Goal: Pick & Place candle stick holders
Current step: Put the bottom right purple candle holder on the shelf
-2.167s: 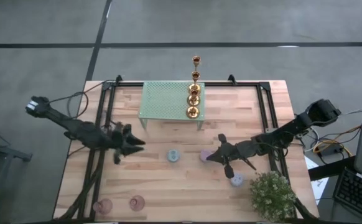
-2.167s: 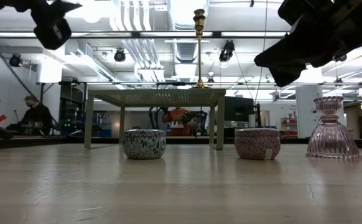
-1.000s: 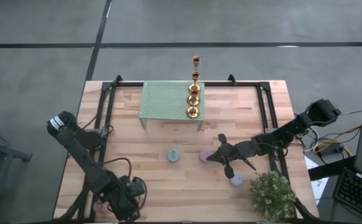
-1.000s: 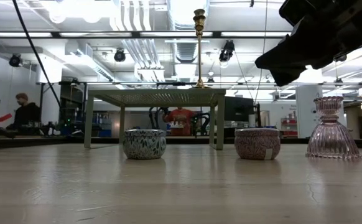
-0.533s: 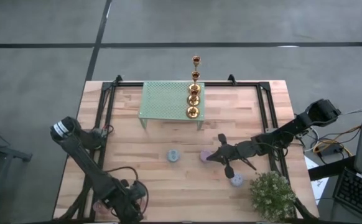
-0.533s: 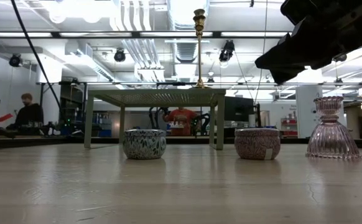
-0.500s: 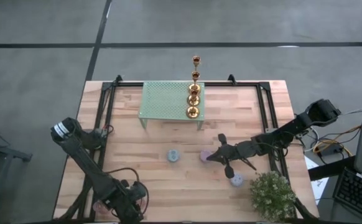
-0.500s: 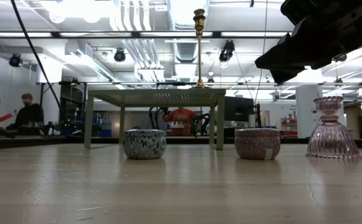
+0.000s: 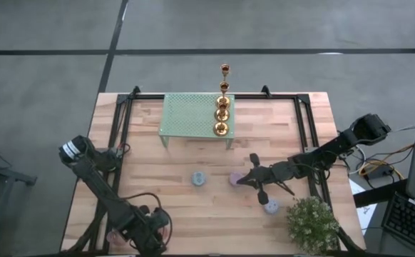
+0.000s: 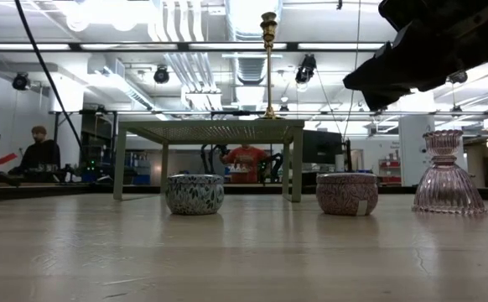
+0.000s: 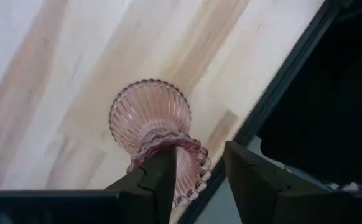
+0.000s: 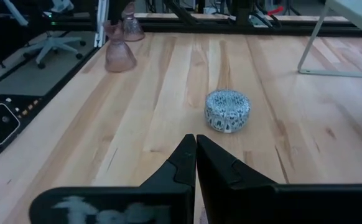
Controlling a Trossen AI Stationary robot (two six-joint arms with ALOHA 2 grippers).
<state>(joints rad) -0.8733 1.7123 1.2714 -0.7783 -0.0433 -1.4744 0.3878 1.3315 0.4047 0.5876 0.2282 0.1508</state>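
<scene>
My left gripper is open at the table's near left, pointing down over a pink glass holder. One finger stands over the holder's beaded top rim and the other beside it. A second pink glass holder stands just to its left. My right gripper is shut and empty above the table's middle right, next to a lilac round holder. A blue round holder and a third pink glass holder stand on the table. Gold stick holders stand on the mint rack. My left gripper's fingers stand at the pink glass holder's top rim, coming from above, but one finger hides the spot and I cannot tell whether it touches. The holder stands upright on its base on the table.
A bushy potted plant stands at the near right corner. Black frame rails run along the table's left and right sides. A person sits in the room beyond the table.
My left gripper has moved far toward the table's near edge and down over the pink glass holder at the near left. The holders and my right gripper have kept still.
</scene>
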